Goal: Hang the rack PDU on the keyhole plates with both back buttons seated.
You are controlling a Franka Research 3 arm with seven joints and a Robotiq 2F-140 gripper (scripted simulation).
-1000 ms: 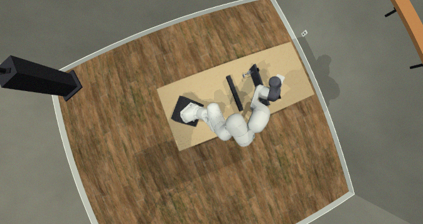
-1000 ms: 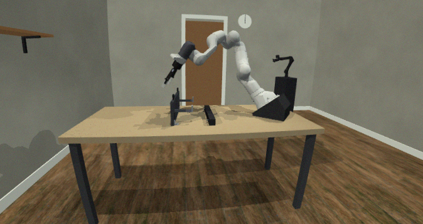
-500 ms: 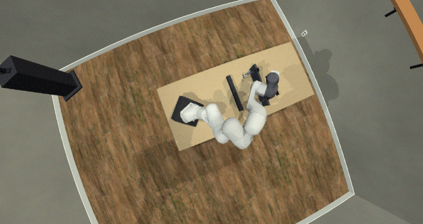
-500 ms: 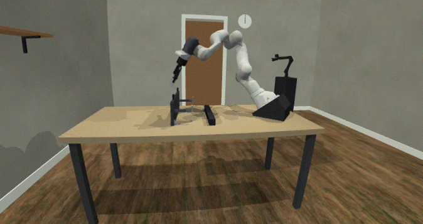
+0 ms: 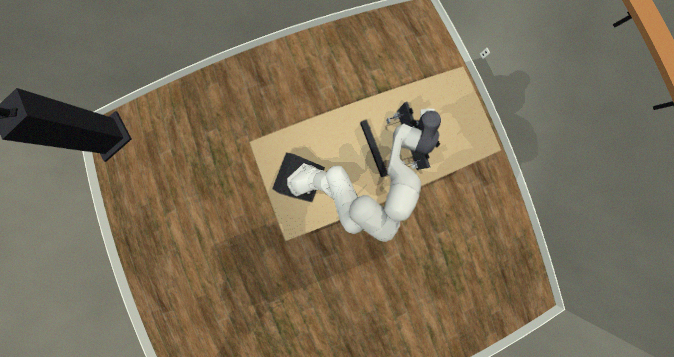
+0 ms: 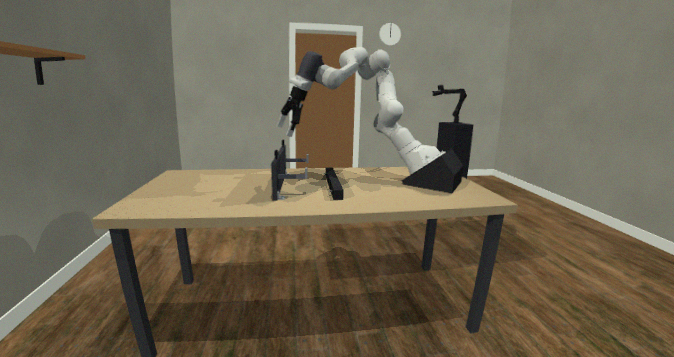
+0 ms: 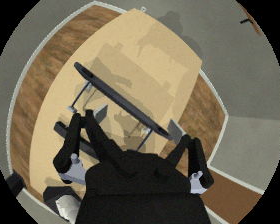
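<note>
The rack PDU is a long black bar lying flat on the table, right of the stand; it also shows from above. The keyhole-plate stand is a dark upright frame with two grey rods pointing toward the PDU. From above, the stand is partly hidden under my arm. My gripper is open and empty, high above the stand, fingers pointing down. In the wrist view my gripper frames the stand's dark top edge far below. The keyhole slots and the PDU's buttons are too small to see.
My black base block sits on the table's right end. A black pedestal with a camera arm stands behind it. The tan table has edges near the stand on the left. A door and a wall shelf are far off.
</note>
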